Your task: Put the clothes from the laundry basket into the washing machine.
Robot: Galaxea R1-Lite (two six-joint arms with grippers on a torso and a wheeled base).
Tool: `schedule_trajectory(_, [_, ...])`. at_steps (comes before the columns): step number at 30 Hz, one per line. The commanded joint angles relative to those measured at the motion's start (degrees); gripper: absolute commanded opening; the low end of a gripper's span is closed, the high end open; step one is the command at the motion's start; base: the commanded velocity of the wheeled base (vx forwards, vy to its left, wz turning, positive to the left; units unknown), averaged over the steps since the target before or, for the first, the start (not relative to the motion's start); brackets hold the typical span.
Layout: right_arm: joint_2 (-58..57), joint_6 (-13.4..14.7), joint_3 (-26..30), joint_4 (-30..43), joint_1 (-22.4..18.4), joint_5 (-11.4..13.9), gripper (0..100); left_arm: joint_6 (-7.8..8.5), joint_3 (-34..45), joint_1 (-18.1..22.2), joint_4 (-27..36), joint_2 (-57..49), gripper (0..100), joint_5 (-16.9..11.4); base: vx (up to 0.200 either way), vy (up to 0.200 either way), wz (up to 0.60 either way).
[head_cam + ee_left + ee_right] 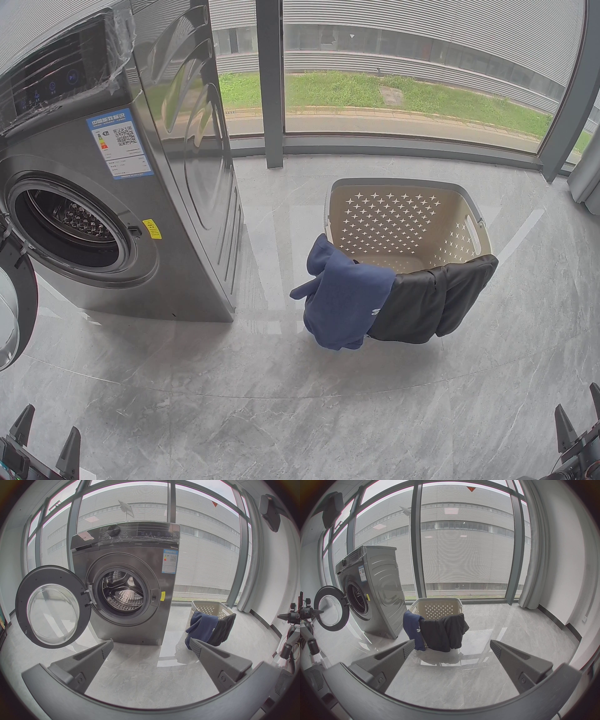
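A beige laundry basket stands on the floor right of the grey washing machine. Over its near rim hang a blue garment and a black garment. The machine's round door is swung wide and the drum looks bare inside. My left gripper is low at the near left, open with nothing in it. My right gripper is low at the near right, also open and holding nothing. Both are well short of the basket and the blue garment.
Tall windows and a dark pillar run behind the basket. A curtain hangs at the far right. Bare grey floor lies between me, the basket and the machine. The open door juts out at the left.
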Motion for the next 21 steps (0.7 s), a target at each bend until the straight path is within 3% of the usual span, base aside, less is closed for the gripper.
schedule_trajectory(1, [-0.93,0.0,1.01,-0.01,0.0,-0.04,100,-0.03,0.92,0.0,0.0,-0.95,100,0.06,0.0,0.0,0.0])
schedule_trajectory(14, [-0.93,0.0,1.01,-0.01,0.0,-0.04,100,-0.03,0.84,0.0,0.0,-0.95,100,0.06,0.0,0.0,0.0])
schedule_trajectory(21, [-0.93,0.0,1.01,-0.01,0.0,-0.04,100,-0.03,0.84,0.0,0.0,-0.95,100,0.06,0.0,-0.2,0.0])
